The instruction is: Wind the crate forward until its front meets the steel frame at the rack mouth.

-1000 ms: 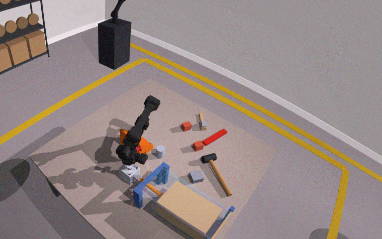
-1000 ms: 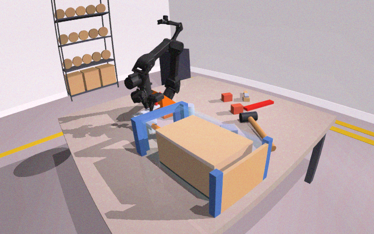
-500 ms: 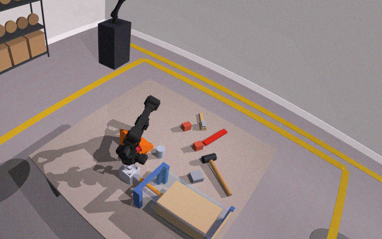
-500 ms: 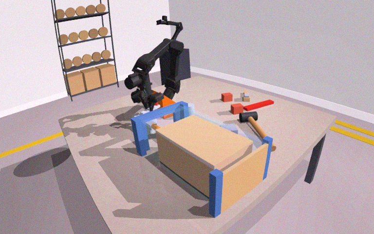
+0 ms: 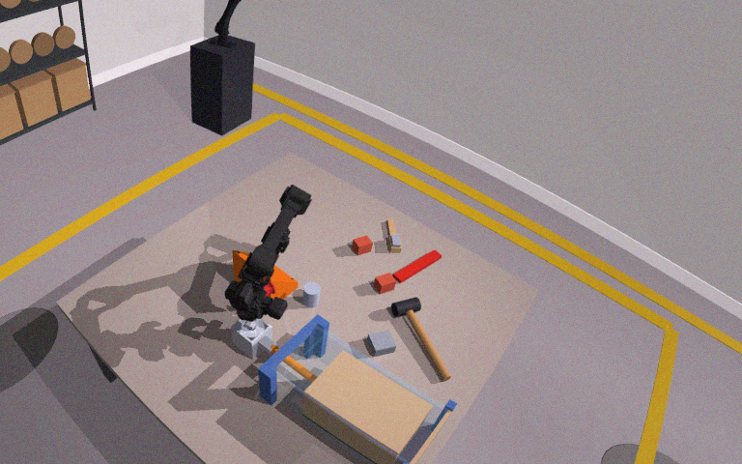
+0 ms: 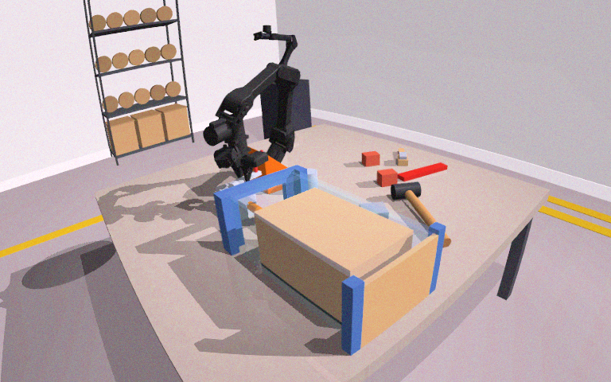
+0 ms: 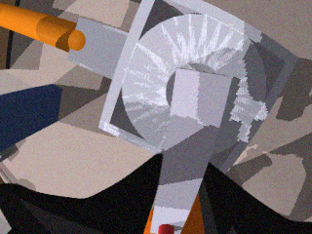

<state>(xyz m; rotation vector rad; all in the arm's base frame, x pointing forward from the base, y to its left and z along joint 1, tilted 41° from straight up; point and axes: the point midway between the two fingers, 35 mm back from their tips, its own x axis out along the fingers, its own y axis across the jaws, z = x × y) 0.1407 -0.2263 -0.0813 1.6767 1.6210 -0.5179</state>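
Note:
The crate (image 5: 369,396) (image 6: 332,227) sits flat inside the clear-panelled cubby. A gap shows between its front and the blue steel frame (image 5: 292,343) (image 6: 261,182). An orange strap (image 5: 299,366) (image 7: 24,20) runs from the crate towards the silver winch (image 5: 243,338) (image 7: 151,88), just outside the frame. My gripper (image 5: 252,322) (image 7: 180,163) is shut on the grey winch handle (image 7: 182,171) above the winch. The handle's block end lies over the round hole. The square key is hidden beneath it, so its depth in the hole cannot be told.
An orange angular object (image 5: 284,281) (image 6: 273,168) stands behind the gripper, with a grey cylinder (image 5: 311,295) nearby. A grey block (image 5: 382,343), a mallet (image 5: 428,344) (image 6: 420,208), two red blocks (image 5: 361,245) (image 5: 385,283), a red bar (image 5: 416,266) and a small wooden piece (image 5: 390,229) lie on the bench.

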